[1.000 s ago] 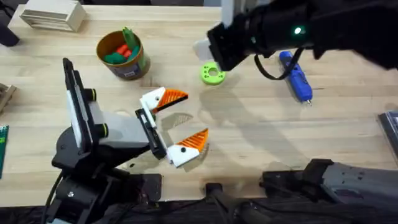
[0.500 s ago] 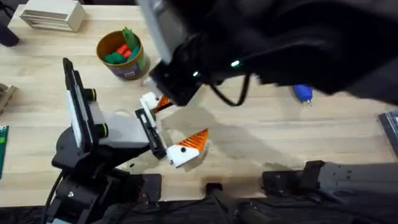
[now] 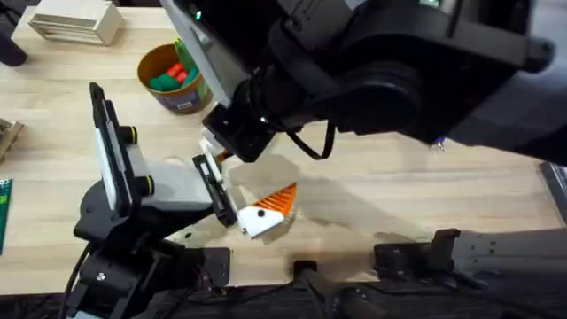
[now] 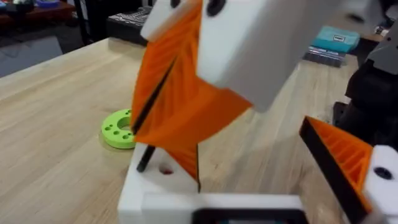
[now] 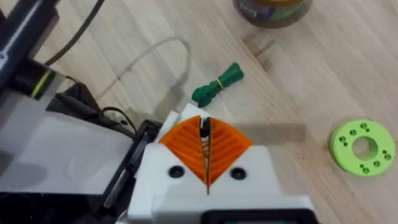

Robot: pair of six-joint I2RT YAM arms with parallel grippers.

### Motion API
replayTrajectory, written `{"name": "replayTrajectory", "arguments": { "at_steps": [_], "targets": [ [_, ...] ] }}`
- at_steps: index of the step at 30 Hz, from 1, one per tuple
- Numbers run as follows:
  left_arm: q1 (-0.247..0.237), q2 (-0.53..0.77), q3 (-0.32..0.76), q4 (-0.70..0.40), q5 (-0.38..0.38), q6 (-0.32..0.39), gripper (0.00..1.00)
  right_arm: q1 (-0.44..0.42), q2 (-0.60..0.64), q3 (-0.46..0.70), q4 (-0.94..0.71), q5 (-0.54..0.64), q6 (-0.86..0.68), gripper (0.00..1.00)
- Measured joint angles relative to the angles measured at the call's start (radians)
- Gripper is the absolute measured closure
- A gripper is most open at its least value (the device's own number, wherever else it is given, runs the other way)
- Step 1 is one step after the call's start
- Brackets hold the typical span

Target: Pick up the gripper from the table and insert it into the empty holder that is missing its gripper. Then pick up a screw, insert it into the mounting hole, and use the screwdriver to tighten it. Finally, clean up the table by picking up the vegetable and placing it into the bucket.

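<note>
Right tool [image 5: 205, 163]: pads together, a black screw between.
Left tool [image 3: 252, 190]: fingers apart.
Vegetable [image 5: 216, 84]: one, on counter [image 5: 348, 81].
Green ring [image 5: 362, 148]: one.
Bucket [image 3: 174, 77]: one, 10 o'clock.

Right arm [image 3: 372, 80] blocks holder [image 3: 213, 146] from above.
</note>
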Motion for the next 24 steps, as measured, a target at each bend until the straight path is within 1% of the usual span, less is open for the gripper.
{"name": "replayTrajectory", "arguments": {
  "at_steps": [7, 14, 24],
  "targets": [
    [0.0, 0.0, 0.0, 0.0, 0.0, 0.0, 0.014, 0.0, -0.008, 0.026, -0.075, 0.0, 0.0, 0.994],
    [0.0, 0.0, 0.0, 0.0, 0.002, 0.0, 0.014, 0.0, -0.01, 0.052, -0.081, 0.0, 0.0, 0.994],
    [0.0, 0.0, 0.0, 0.0, 0.003, 0.0, 0.014, 0.0, -0.009, 0.054, -0.104, 0.0, 0.0, 0.994]
  ]
}}
